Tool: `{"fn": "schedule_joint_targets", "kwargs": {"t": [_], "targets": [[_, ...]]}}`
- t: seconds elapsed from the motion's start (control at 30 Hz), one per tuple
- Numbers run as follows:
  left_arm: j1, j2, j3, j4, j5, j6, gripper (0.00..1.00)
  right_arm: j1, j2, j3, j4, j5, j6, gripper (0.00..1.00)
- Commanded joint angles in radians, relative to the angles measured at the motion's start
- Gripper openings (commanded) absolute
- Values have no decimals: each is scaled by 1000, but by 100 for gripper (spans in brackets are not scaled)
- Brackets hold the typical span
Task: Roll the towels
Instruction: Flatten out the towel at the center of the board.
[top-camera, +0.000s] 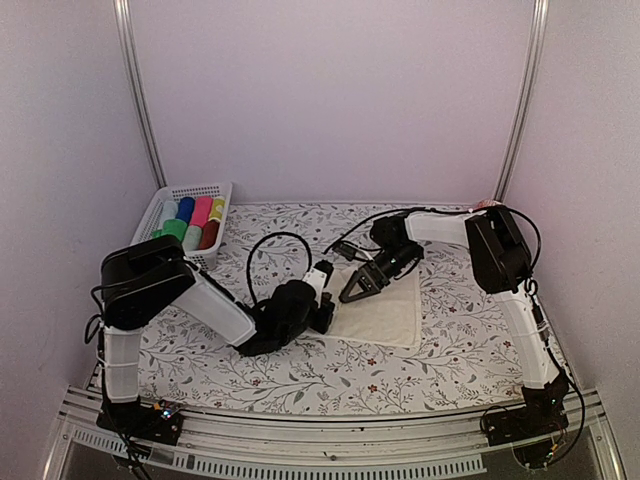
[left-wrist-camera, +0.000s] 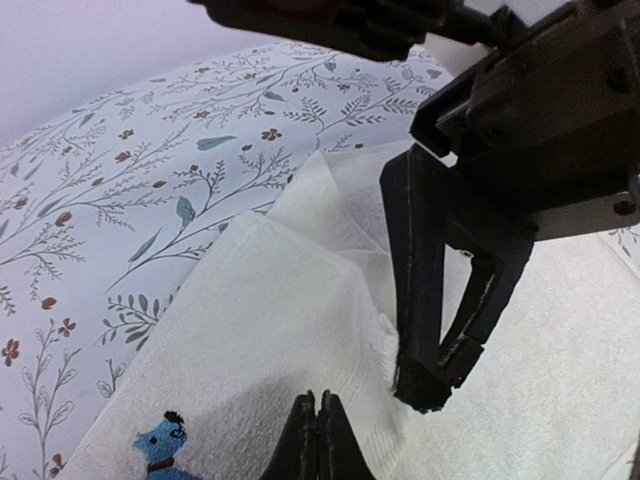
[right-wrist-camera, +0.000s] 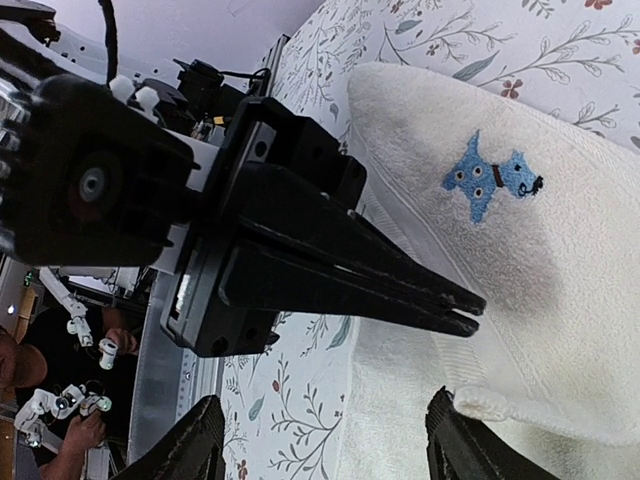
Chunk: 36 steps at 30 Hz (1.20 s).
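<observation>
Left wrist view: the left claw (left-wrist-camera: 318, 405), its slim black fingers pressed together, is resting against a plush cream-white towel (left-wrist-camera: 250, 340) stitched with a small blue dog, though whether any cloth is pinched cannot be told. The right claw (right-wrist-camera: 325, 410), its angular fingers spread apart, is standing at a raised fold of the towel, which is lying rumpled on the floral-printed tabletop (left-wrist-camera: 120, 200).

Cream towel (left-wrist-camera: 250, 330) soft terry cloth; tablecloth (left-wrist-camera: 120, 180) smooth, matt
</observation>
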Motion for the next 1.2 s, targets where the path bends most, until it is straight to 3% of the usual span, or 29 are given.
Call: {"fn": "schedule_joint_targets", "kwargs": {"t": [0.0,0.2,0.3,0.47,1.17], "targets": [[10,-82,-40,51,40,-21,0,4,0,-9,35,60,15,69],[14,-107,-71,74,94,-9,20,4,-15,-24,65,178,25,69],[14,-104,-70,85,154,-5,37,4,-31,-45,91,231,24,69],[11,-77,-78,114,214,-4,55,-2,-35,-49,108,218,29,70],[0,-10,-37,89,263,66,78,-34,-53,-51,108,-37,7,71]]}}
